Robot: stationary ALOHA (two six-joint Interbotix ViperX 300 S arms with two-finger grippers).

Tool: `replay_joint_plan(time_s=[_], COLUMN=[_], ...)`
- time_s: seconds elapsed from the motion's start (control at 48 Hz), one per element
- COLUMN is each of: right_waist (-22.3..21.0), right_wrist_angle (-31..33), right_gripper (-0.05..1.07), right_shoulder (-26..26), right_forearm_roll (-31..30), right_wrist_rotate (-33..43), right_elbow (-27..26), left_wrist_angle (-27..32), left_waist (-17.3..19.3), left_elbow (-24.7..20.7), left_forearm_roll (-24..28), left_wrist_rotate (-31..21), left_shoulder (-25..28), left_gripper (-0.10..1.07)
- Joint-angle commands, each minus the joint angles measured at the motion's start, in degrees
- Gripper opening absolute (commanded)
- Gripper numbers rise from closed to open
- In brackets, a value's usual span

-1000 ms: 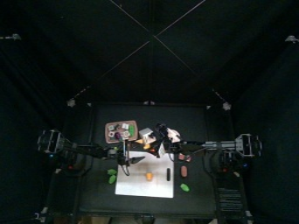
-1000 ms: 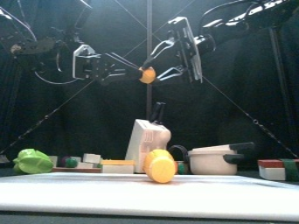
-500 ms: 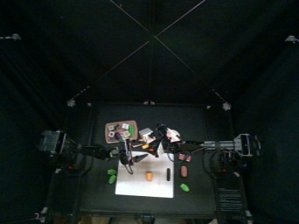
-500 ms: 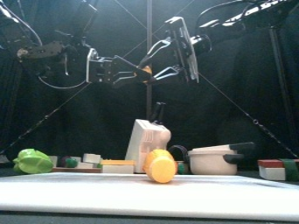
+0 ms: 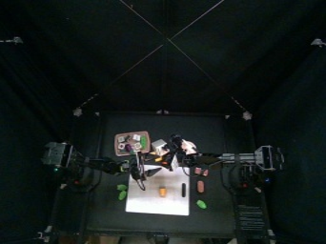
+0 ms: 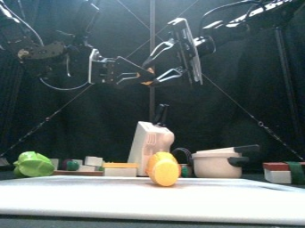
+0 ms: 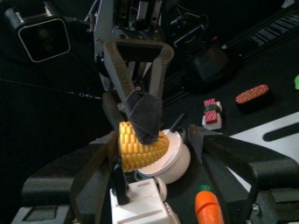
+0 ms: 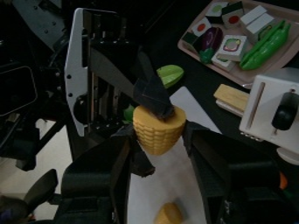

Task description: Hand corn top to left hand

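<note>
**Corn piece held in mid-air between two grippers**

Containers first: a brown tray [image 8: 229, 33] is lying on the table, carrying a mix of toy foods, among them green pods, a dark purple piece and some white sushi rolls with round coloured centres. A white pot [image 6: 218, 163] with a dark handle is standing toward the right of the table in the front view; what is inside it cannot be seen. Near it a white boxy appliance [image 6: 148, 147] is standing upright, with a yellow-orange rounded toy [image 6: 163, 168] in front of it and a green toy [image 6: 34, 164] lying at the far left.

High above these things, the corn top [image 8: 156, 129], a short yellow cob section, is hanging between the arms. The right gripper [image 6: 156, 69] is reaching in from the right, pointing toward the left, and its jaws are pinching the corn. The left gripper [image 7: 160, 149] is reaching in level from the left, its jaws standing spread wide on either side of the cob, as its wrist view is showing; whether they are touching the corn cannot be told. In the top view both arms are meeting near the table's middle, above a white sheet [image 5: 173, 201] on which one small toy is lying.
</note>
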Motion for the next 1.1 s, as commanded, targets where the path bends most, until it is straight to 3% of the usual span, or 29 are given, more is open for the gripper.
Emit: replay_joint_plan(time_s=[0.0,0.208,0.479,0.854,1.083], right_waist=[-0.35,-0.26,-0.35,-0.35,-0.35], right_wrist_angle=[-0.35,-0.88,-1.05,-0.88,-0.26], right_gripper=[0.63,0.63,0.67,1.00,1.03], right_shoulder=[-0.97,-0.97,-0.97,-0.97,-1.76], right_forearm_roll=[0.00,-0.09,-0.26,-0.79,-0.79], right_wrist_rotate=[-0.09,-0.18,-0.09,-0.18,-0.18], right_elbow=[-1.49,-1.49,-0.88,-0.35,0.35], left_wrist_angle=[-0.44,-0.44,-0.44,-0.44,-0.53], left_waist=[-0.18,0.00,0.00,0.00,0.18], left_elbow=[-1.14,-1.05,-0.35,0.09,0.53], left_forearm_roll=[0.18,0.18,0.18,0.18,0.09], left_wrist_rotate=[0.09,0.09,0.09,0.18,0.18], left_shoulder=[-0.35,-0.35,-0.88,-1.14,-1.32], left_gripper=[0.81,0.68,0.67,0.67,0.67])
